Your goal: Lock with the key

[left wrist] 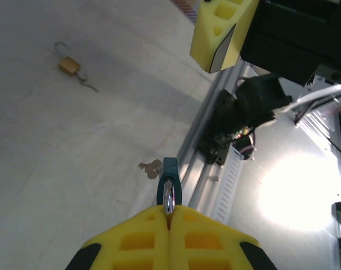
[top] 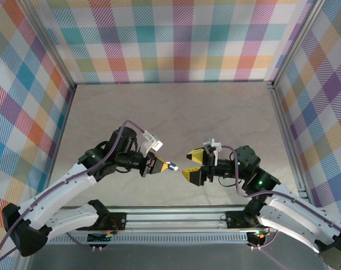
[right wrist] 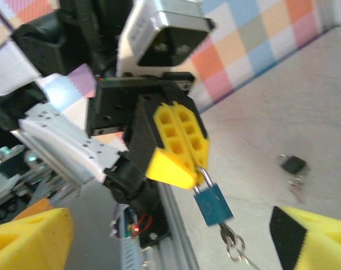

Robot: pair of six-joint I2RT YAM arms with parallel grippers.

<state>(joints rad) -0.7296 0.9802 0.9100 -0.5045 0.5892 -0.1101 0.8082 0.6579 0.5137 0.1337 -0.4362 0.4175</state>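
Padlock (right wrist: 214,203) hangs, shackle pinched in left gripper (top: 159,167); right gripper (top: 186,164) gapes wide.

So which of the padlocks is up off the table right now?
The teal padlock: it hangs by its shackle from the shut left gripper. The brass padlock lies on the table, untouched.

Smooth teal padlock (right wrist: 214,205) — shiny metal shackle (left wrist: 168,198), brass padlock (left wrist: 69,66), matt grey tabletop (left wrist: 75,146) — faintly mottled
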